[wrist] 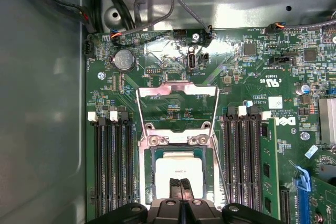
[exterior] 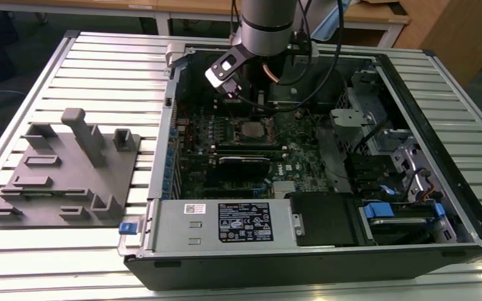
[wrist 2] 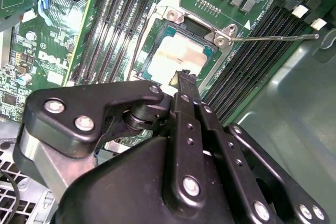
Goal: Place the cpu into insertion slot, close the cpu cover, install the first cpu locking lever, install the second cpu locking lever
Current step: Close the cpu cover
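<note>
Slatted metal worktop (exterior: 98,69) carried an open computer case (exterior: 467,207), with a grey moulded fixture (exterior: 65,182) at the exterior view's left. Inside, the cpu (wrist: 178,169) lay seated in the insertion slot (wrist: 148,182), the cpu cover (wrist: 177,92) swung open beyond it. The claw (wrist: 181,184), fingers pressed together and holding nothing, hung just over the cpu.

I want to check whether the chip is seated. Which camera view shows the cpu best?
The second wrist view: the cpu lies in the insertion slot, most of its pale top bare. In the first wrist view the gripper covers one edge. The exterior view shows it as a small distant square.
</note>
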`<state>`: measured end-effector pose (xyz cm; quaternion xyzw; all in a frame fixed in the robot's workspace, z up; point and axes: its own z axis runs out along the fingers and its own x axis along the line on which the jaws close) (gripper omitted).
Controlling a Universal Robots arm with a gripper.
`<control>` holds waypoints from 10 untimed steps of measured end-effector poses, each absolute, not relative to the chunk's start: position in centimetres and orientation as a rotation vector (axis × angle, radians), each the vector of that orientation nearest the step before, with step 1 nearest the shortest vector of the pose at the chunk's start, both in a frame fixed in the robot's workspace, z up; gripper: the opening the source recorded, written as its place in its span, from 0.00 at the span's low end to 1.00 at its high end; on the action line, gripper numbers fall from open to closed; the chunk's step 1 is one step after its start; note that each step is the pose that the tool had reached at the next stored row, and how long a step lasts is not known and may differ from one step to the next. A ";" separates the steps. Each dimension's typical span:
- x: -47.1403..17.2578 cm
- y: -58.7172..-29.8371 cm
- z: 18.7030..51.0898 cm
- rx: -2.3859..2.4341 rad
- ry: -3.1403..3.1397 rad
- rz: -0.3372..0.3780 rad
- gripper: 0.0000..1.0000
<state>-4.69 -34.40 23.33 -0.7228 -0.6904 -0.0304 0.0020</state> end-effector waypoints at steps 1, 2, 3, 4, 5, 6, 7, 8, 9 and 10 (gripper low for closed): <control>-4.7 -34.4 23.4 -2.268 -2.166 -0.095 0.11; -4.7 -34.4 23.4 -2.268 -2.166 -0.096 0.11; -4.7 -34.4 23.4 -2.268 -2.166 -0.096 0.11; -4.7 -34.4 23.4 -2.268 -2.166 -0.096 0.11; -4.7 -34.4 23.5 -2.268 -2.166 -0.096 0.11; -4.7 -34.4 23.5 -2.268 -2.166 -0.096 0.11; -4.7 -34.4 23.5 -2.268 -2.166 -0.096 0.11; -4.7 -34.4 23.6 -2.268 -2.166 -0.096 0.11; -4.7 -34.4 23.6 -2.268 -2.166 -0.096 0.11; -4.7 -34.4 23.6 -2.268 -2.166 -0.096 0.11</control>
